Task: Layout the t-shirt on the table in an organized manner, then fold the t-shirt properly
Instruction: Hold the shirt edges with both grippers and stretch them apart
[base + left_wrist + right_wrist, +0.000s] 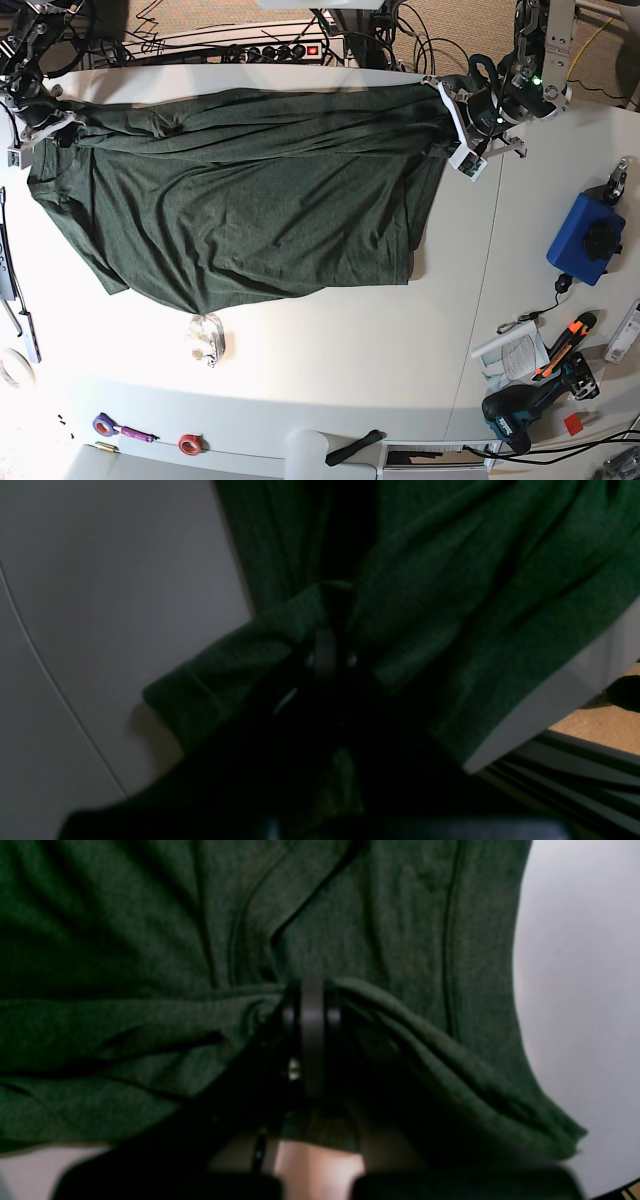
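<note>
The dark green t-shirt [240, 200] lies spread and wrinkled over the far half of the white table [340, 350], its lower hem uneven. At the shirt's right end my left gripper [452, 125] is shut on a bunched fold. The left wrist view shows its fingertips [325, 647] buried in the fabric [450, 605] near the table's edge [545, 705]. My right gripper [48, 125] pinches the shirt's left end. In the right wrist view that gripper [312, 995] is shut on a gathered ridge of cloth [150, 1015] well above the tabletop.
A blue box [585, 240], an orange-handled tool [565, 345], a drill [525, 410] and a paper leaflet [508, 352] sit at the right. A clear plastic item [205, 340] lies below the shirt. Tape rolls [188, 443] line the near edge. Cables and a power strip [270, 50] run behind.
</note>
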`<state>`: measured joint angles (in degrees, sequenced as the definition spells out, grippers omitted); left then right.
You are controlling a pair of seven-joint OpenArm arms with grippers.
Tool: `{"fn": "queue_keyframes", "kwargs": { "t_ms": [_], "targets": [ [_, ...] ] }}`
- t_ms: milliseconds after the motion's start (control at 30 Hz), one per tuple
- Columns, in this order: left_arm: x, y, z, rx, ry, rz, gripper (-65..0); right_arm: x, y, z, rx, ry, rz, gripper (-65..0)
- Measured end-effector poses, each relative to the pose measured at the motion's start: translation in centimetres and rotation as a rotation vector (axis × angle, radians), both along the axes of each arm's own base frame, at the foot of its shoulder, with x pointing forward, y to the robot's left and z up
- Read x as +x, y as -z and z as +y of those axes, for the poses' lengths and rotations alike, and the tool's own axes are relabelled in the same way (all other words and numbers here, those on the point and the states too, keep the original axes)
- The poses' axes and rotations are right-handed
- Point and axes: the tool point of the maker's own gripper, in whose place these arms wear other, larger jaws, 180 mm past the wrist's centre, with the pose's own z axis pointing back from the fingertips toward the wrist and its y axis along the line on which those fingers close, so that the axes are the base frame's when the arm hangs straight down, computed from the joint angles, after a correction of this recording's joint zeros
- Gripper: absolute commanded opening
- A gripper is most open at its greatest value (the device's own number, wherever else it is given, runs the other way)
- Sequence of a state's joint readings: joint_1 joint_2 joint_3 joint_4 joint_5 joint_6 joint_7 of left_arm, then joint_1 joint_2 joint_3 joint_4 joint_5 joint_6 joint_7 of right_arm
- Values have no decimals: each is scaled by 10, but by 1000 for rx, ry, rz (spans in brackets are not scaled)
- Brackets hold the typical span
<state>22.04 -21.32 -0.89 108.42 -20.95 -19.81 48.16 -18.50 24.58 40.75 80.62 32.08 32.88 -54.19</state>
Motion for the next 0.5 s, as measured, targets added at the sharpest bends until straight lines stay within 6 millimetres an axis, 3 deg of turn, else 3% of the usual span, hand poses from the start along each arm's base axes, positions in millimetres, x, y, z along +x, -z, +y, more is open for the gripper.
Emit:
{"fn": "queue_keyframes", "kwargs": {
  "t_ms": [433, 500],
  "targets": [
    [1, -1, 0, 0, 0, -4, -650, -13, 3, 2, 24, 4, 2, -650],
    [4, -1, 2, 5, -7, -1, -575, -12, 2, 2, 24, 3, 2, -650]
  ]
}}
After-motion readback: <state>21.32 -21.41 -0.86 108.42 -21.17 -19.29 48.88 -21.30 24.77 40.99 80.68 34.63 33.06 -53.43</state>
